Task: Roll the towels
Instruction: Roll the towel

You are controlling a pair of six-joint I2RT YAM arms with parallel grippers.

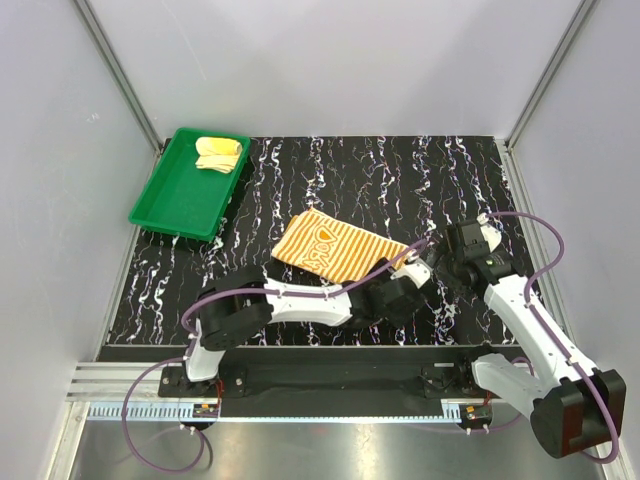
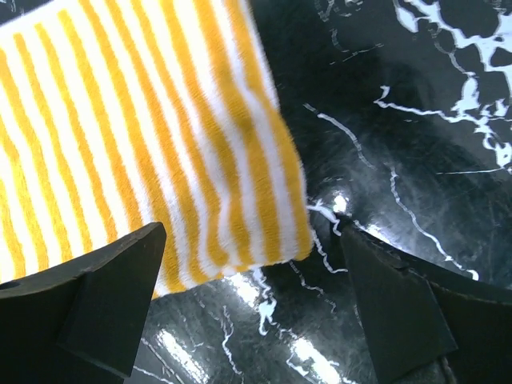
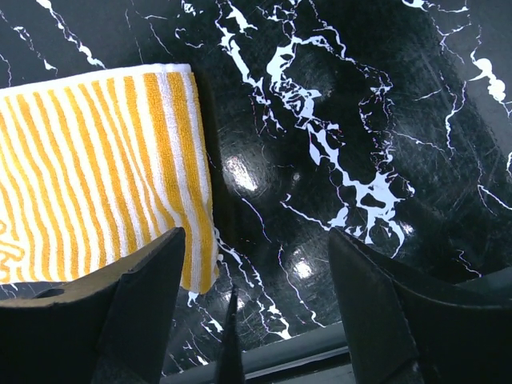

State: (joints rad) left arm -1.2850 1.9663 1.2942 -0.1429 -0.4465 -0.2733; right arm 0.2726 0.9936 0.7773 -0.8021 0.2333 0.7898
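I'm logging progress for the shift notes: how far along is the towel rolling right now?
Done: the pale yellow towel sits in the green tray, apparently rolled. In hand: nothing is gripped; the left claw and right claw both stand open at the right end of the striped towel. Left: that towel lies flat on the table, unrolled, so its whole roll remains.

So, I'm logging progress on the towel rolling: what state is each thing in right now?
striped towel: lying flat on the table, not rolled, not gripped.
pale yellow towel: bundled up, apparently rolled, lying in the green tray.
left hand: open, over the striped towel's corner.
right hand: open, empty, over bare table beside the striped towel's edge.
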